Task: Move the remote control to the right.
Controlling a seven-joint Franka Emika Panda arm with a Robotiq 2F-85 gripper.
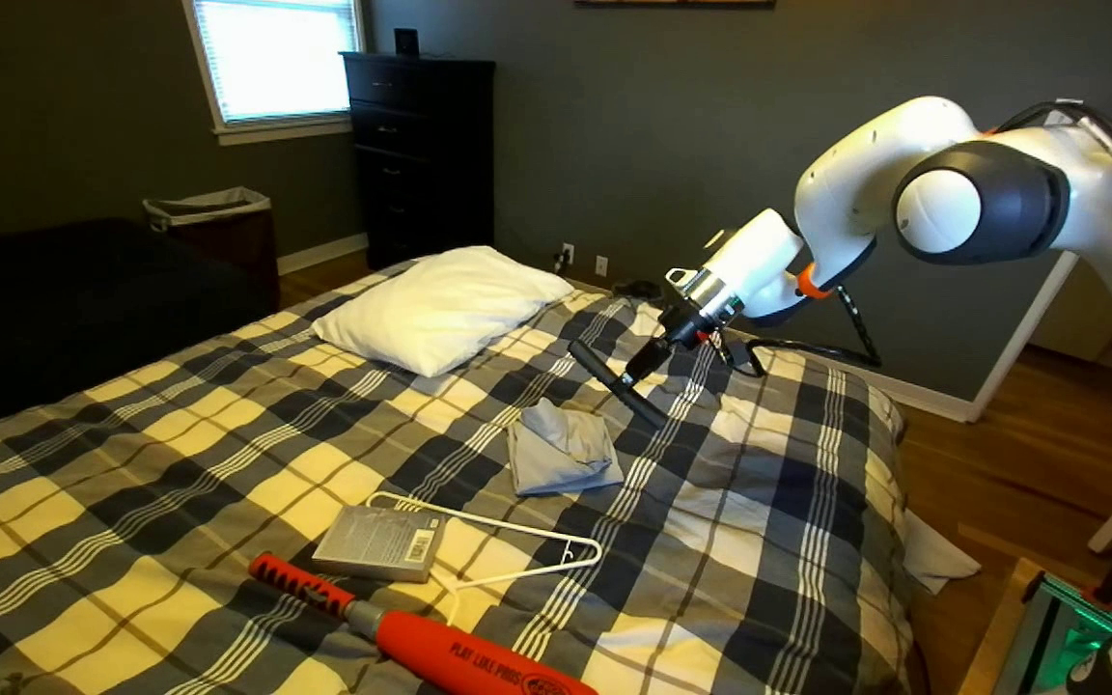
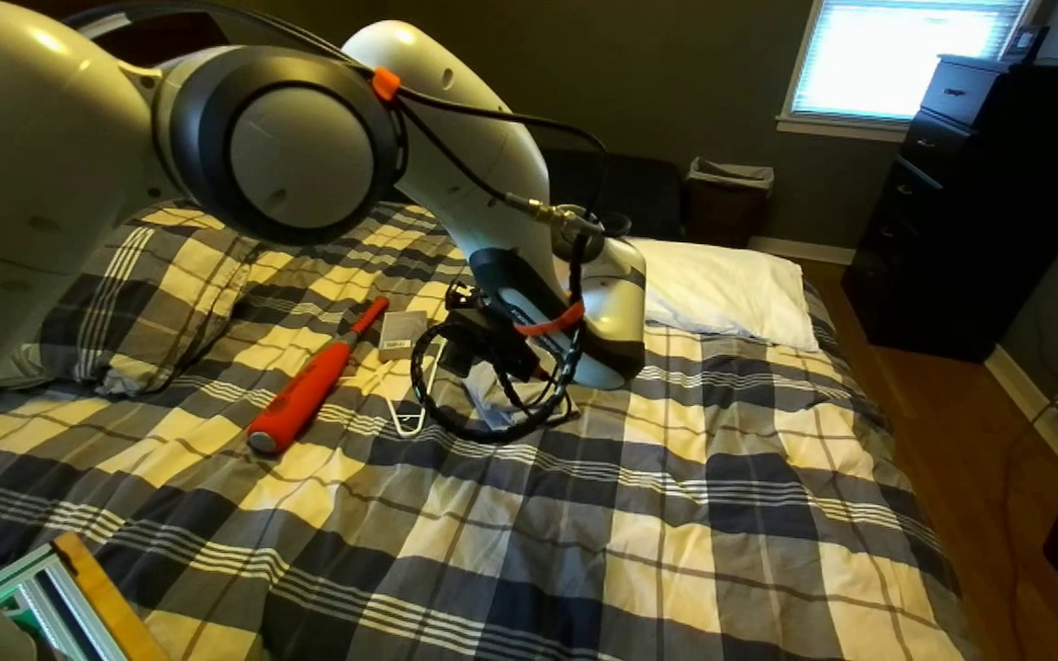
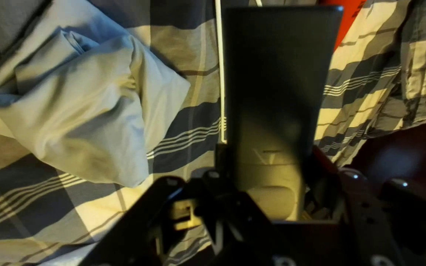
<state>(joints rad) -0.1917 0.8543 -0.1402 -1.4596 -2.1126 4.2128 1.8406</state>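
While the gripper [image 1: 625,381] clamps the remote control [image 1: 598,366], carrying seems the step.
Just right of frame centre in an exterior view, it likely needs rightward travel, then lowering.

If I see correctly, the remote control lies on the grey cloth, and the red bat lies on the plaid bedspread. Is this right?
Not quite: the wrist view shows the remote control held in the gripper, not lying on the grey cloth. The red bat does lie on the plaid bedspread.
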